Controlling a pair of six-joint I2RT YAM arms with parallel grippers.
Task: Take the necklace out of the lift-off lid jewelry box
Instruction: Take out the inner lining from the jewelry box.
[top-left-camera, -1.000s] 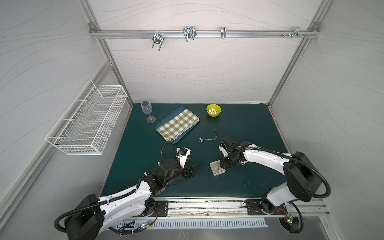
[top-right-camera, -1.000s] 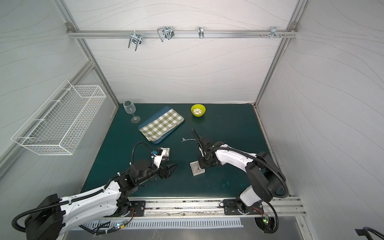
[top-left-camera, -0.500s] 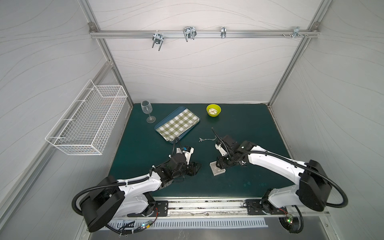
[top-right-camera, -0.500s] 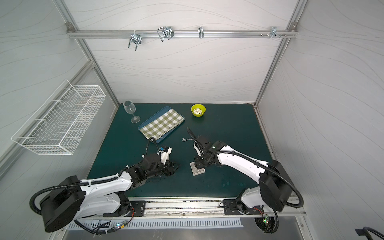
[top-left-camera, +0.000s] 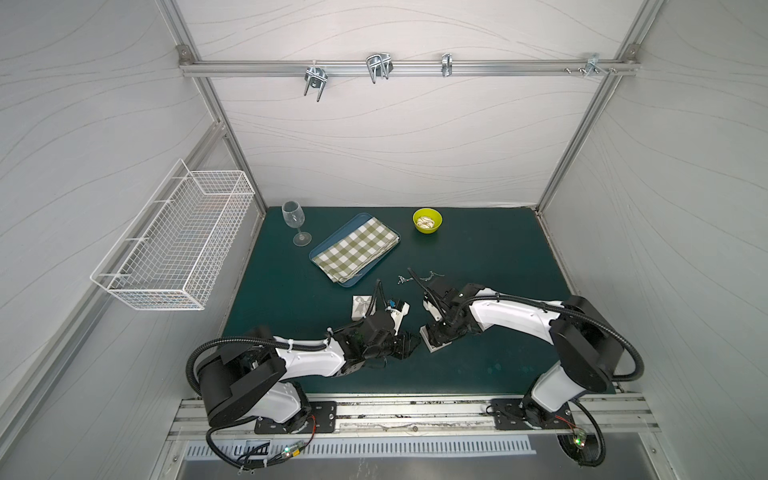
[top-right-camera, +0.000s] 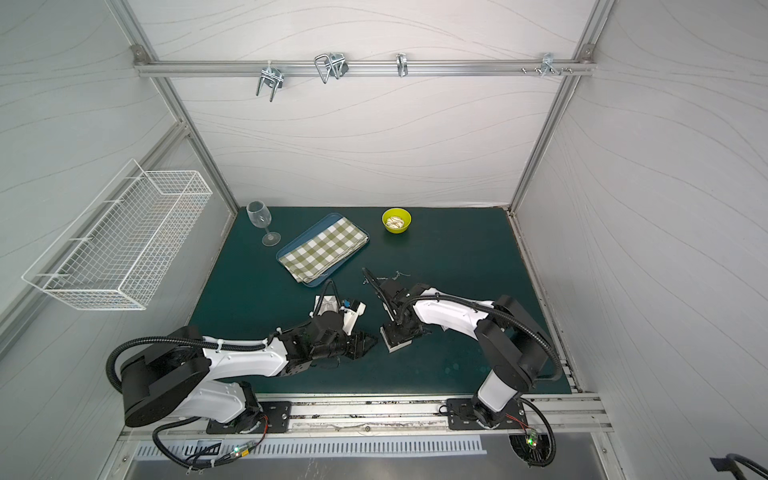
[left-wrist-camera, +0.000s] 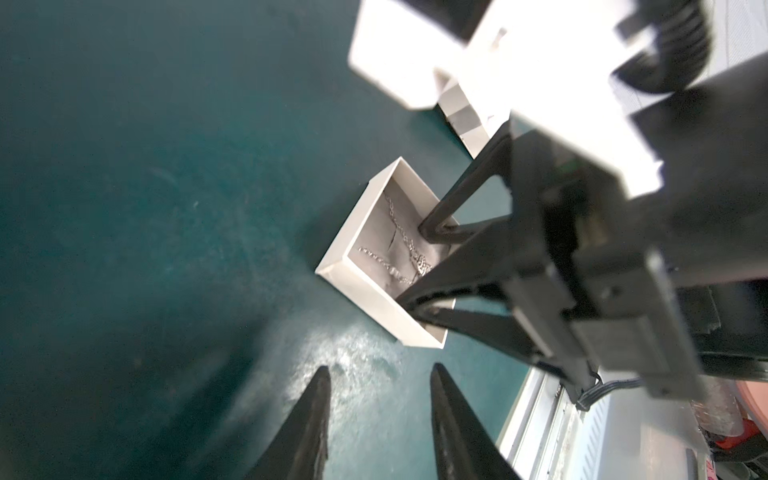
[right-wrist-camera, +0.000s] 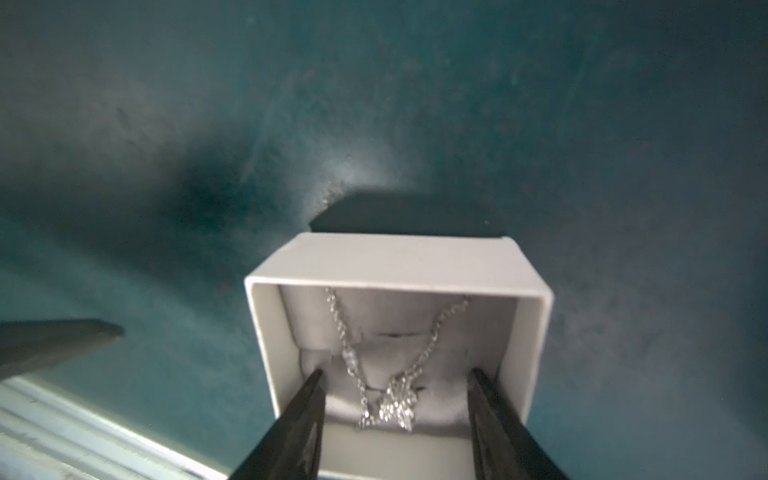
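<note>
box (right-wrist-camera: 395, 257) open on mat (top-left-camera: 478, 257), front-centre, lid (top-left-camera: 360, 306) off, flat on mat behind l claw (left-wrist-camera: 380, 370). necklace (right-wrist-camera: 341, 328) inside box on grey pad (right-wrist-camera: 399, 311), chain draped down it. r claw (right-wrist-camera: 397, 372) dipped into box, fingers spread wide either side of pendant (right-wrist-camera: 397, 405), not pinching, nothing held. l claw low over mat just beside box, tips parted w/ gap, empty. 2nd loose chain (top-left-camera: 415, 277) on mat nr tray (top-left-camera: 353, 284)
</note>
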